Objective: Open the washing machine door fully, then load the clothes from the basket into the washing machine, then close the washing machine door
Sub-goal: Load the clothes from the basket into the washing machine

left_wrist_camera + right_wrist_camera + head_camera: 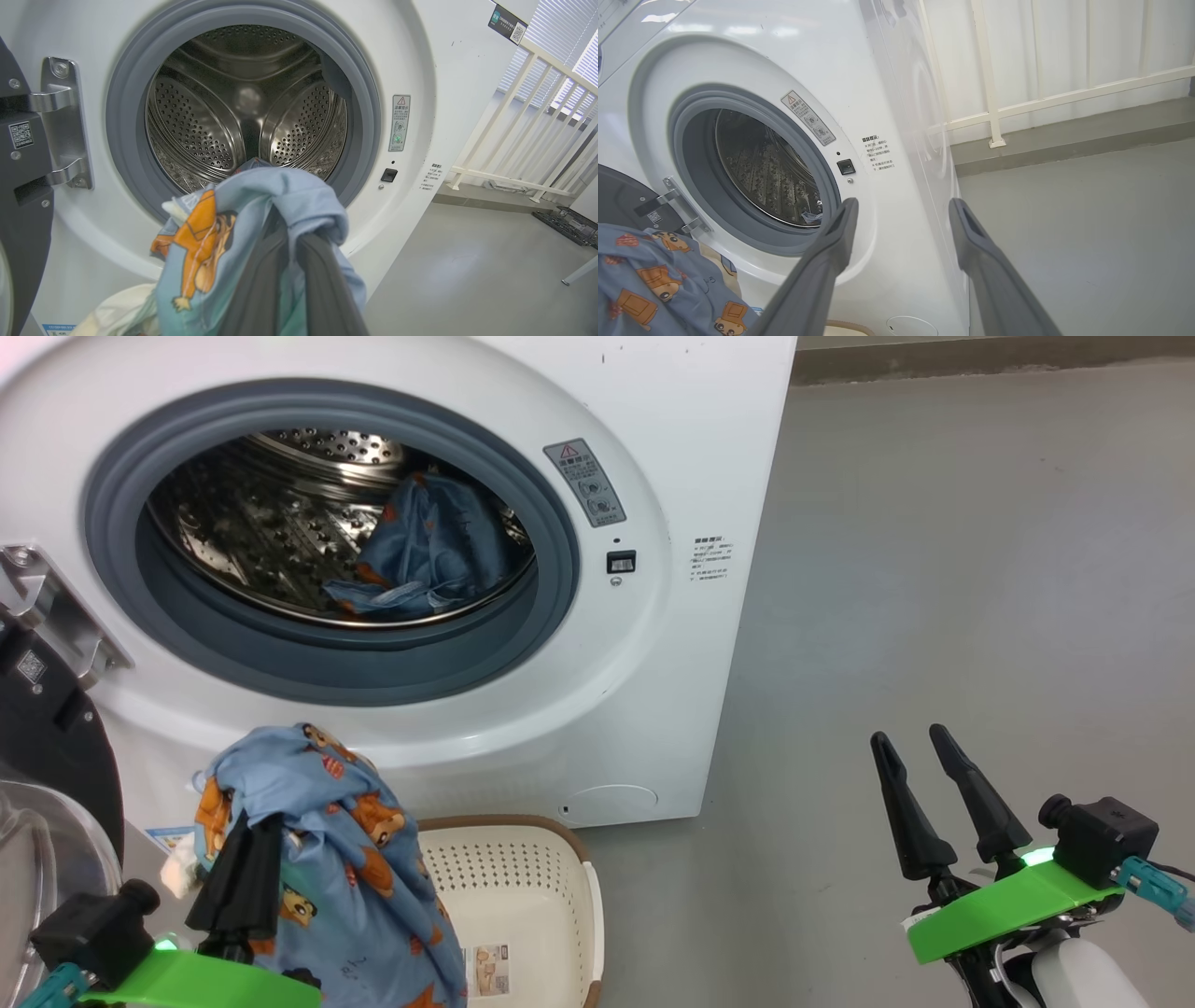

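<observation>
Blue bear-printed clothes point(359, 887) are gripped by the left tool point(245, 840) and draped over it, with the basket point(523, 887) beside it and the washing machine point(653, 663) ahead; the right tool point(907, 737) is held open.

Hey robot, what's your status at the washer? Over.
Left gripper shut on light blue bear-print garment, by cream perforated basket. Right gripper open, empty. One blue garment already in steel drum. Black-rimmed round door open, way clear.

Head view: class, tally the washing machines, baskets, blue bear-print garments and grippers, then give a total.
Washing machine: 1
Basket: 1
Garments: 2 (drum garment, held garment)
Grippers: 2 (left gripper, right gripper)
Total: 6
</observation>
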### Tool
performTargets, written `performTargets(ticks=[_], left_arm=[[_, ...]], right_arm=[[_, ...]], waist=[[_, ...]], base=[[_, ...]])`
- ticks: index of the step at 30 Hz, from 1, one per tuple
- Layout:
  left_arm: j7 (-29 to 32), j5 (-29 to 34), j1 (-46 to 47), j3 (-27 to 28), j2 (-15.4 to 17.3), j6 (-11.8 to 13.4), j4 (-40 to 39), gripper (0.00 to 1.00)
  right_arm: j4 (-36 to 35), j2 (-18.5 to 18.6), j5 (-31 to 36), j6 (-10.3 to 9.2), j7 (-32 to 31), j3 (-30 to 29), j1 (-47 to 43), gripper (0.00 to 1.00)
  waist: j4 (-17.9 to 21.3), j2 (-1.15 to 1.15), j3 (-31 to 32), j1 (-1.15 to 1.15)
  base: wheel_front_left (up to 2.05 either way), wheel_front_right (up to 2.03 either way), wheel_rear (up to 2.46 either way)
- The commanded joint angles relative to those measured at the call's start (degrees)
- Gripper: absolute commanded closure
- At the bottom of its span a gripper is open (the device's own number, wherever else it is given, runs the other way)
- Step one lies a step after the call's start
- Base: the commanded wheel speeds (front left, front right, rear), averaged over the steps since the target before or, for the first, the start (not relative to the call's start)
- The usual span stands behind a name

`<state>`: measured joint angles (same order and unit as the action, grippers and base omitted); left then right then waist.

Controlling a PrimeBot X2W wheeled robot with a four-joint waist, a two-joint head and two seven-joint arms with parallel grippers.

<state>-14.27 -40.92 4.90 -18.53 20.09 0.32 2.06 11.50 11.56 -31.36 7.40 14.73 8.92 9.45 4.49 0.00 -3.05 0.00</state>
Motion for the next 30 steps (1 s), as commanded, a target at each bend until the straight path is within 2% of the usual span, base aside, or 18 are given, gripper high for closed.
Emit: performTargets(ticks=[1, 8, 17, 23, 30], left_arm=[[-0.48, 0.31, 1.73, 2.69, 1.24, 0.19, -1.60, 1.00], [-0.50, 0.85, 5.20, 3.55, 1.41, -0.15, -2.01, 1.00], [0.73, 0.44, 16.48, 4.54, 1.80, -1.43, 1.24, 1.00], [1.65, 0.14, 23.38, 4.53, 2.17, -3.05, 6.32, 1.00], [1.75, 1.03, 33.57, 3.32, 3.00, -5.53, 17.63, 1.00]], right_arm=[[-1.48, 0.73, 0.44, 0.09, 0.27, 1.43, 0.62, 0.00], [-1.50, 0.94, 0.38, 0.09, 0.27, 1.93, 0.63, 0.00], [-2.00, 0.68, 0.41, 0.09, 0.27, 2.70, 2.36, 0.00], [-2.65, 0.01, 0.90, 0.09, 0.27, 2.69, 3.28, 0.00], [-4.05, -1.56, 1.73, 0.09, 0.27, 2.06, 4.82, 0.00]], waist=[[0.01, 0.00, 0.05, 0.00], [0.31, 0.00, -0.42, 0.00], [2.18, 0.00, -4.35, 0.00], [3.87, 0.00, -7.49, 0.00], [6.72, 0.00, -13.31, 0.00]], base=[[0.00, 0.00, 0.00], [0.00, 0.00, 0.00], [0.00, 0.00, 0.00], [0.00, 0.00, 0.00], [0.00, 0.00, 0.00]])
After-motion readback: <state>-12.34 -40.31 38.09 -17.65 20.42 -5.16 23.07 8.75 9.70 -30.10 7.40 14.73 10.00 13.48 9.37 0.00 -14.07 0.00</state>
